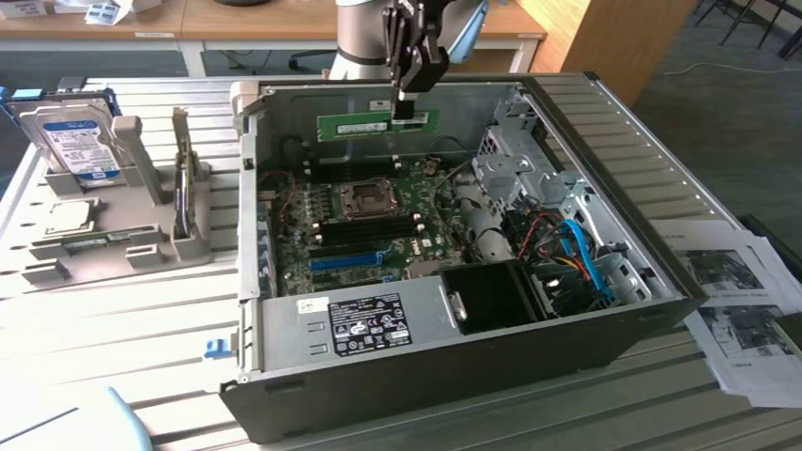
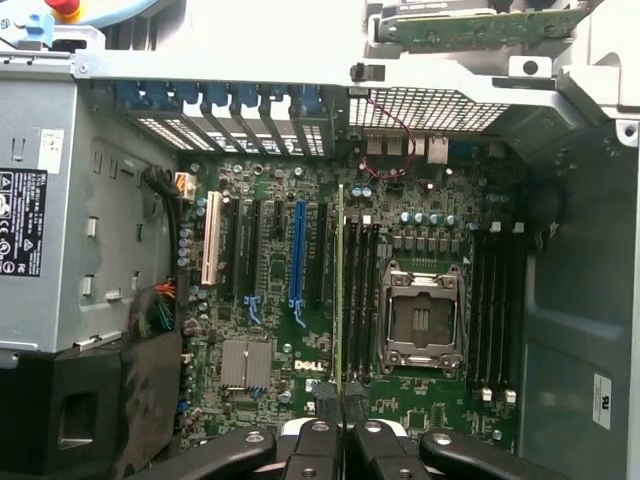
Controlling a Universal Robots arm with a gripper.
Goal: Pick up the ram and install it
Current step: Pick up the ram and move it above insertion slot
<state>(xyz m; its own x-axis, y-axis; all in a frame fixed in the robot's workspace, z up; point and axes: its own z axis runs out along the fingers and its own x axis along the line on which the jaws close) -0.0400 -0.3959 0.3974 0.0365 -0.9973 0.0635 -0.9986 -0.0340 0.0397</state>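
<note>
The ram [image 1: 376, 124], a long green stick with a white label, hangs level above the rear of the open computer case [image 1: 626, 188]. My gripper [image 1: 404, 111] is shut on its top edge, near its end on the exterior view's right. In the wrist view the ram [image 2: 340, 290] shows edge-on as a thin line running out from between my fingertips [image 2: 327, 393]. Beneath it lie the black memory slots [image 2: 362, 290] beside the empty processor socket [image 2: 420, 320] on the motherboard [image 2: 440, 400].
A long blue slot [image 2: 297, 250] runs beside the memory slots. The power supply [image 1: 363, 319] and drive bays [image 1: 551, 272] fill the case's near side. A grey rack [image 1: 163, 235] with a hard drive [image 1: 78, 141] and a silver processor [image 1: 69, 216] stands at the exterior view's left. Papers [image 1: 739, 291] lie at its right.
</note>
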